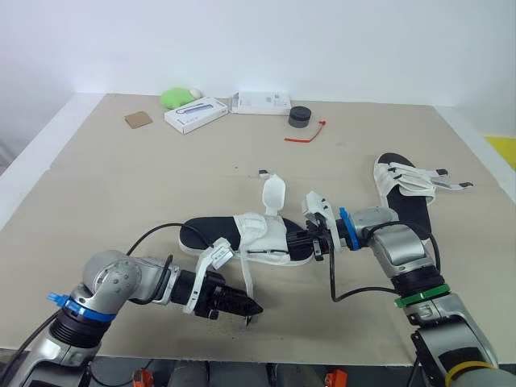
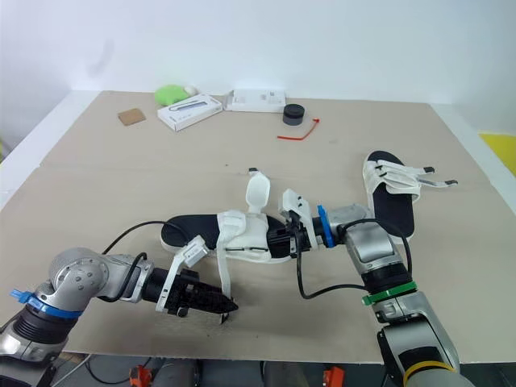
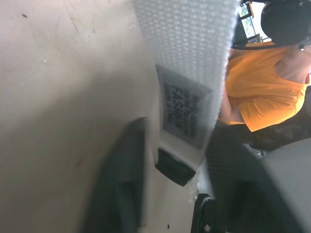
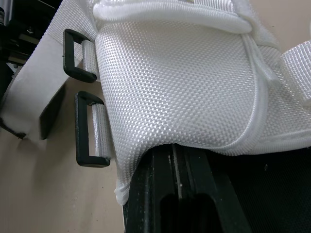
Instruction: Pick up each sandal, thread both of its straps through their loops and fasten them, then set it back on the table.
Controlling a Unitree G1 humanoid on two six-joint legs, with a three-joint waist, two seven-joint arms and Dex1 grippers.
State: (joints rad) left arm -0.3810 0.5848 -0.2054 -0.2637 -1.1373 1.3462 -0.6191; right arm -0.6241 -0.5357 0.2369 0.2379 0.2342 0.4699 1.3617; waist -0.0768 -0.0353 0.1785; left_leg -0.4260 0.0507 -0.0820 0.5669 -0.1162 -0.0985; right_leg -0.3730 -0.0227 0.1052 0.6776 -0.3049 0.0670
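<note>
Sandal lies mid-desk, long axis 9 to 3 o'clock. Right tool is shut at the edge of its white upper at the 3 o'clock end. Left tool, at 6 o'clock of the sandal, is closing on a loose white strap. Two black loops sit at the upper's edge. Second sandal rests at 2 o'clock, well apart.

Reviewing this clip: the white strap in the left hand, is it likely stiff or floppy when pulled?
Likely floppy: the strap runs in a loose curve from the sandal to the left hand. Its woven surface, seen in the left wrist view, probably grips rather than slips. Yet the other strap stands up unaided, so some stiffness seems likely.
</note>
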